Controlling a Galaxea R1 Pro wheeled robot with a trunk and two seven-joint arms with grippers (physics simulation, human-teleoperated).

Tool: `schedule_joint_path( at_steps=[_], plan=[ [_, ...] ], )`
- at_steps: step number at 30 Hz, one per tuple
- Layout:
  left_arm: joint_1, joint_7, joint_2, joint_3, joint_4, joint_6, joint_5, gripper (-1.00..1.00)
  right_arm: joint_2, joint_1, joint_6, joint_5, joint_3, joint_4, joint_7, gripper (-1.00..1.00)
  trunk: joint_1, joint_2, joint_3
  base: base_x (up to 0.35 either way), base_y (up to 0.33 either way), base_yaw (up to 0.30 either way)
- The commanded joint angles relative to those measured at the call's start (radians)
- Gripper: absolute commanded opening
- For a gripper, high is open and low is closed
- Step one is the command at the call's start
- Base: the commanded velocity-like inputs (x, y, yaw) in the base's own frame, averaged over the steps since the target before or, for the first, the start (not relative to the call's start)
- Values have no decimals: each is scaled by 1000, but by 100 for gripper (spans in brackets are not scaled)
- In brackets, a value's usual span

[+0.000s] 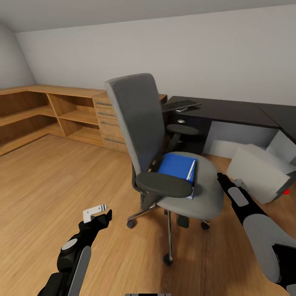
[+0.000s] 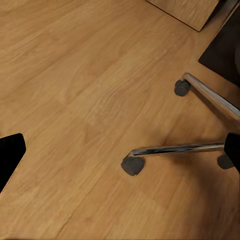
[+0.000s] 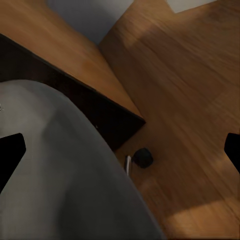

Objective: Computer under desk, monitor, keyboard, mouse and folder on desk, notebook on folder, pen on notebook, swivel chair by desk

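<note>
Near my base, both grippers hang open and empty: left gripper (image 1: 98, 213) over floor, right gripper (image 1: 224, 181) beside the swivel chair (image 1: 164, 160). The folder (image 1: 177, 166) lies on its seat, a pen (image 1: 190, 169) on top. I should reach over the armrest (image 1: 164, 184), which blocks me. Beyond stand the desk (image 1: 230, 111), keyboard (image 1: 180, 105) and tilted computer (image 1: 257, 170).

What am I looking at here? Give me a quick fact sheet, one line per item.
Room: oak plank floor, pale walls
Swivel chair: grey, side-on to the robot
Folder: blue, lying on the chair seat
Desk: black top, behind the chair
Keyboard: on the desk
Computer: pale box tilted on the floor
Left gripper: open, empty, low beside the chair
Right gripper: open, empty, near the seat edge
</note>
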Motion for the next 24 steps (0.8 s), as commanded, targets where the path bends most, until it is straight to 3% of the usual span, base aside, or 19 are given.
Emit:
schedule_joint_path(
  at_steps=[1, 24],
  plan=[
    [-1, 7, -1, 0, -1, 4, 11, 100, 1, 1, 3, -20, 4, 8, -4, 100, 0, 0, -1, 0, 0, 199],
    [-1, 7, -1, -4, -1, 4, 11, 100, 1, 1, 3, -20, 4, 9, -4, 100, 0, 0, -1, 0, 0, 202]
  ],
)
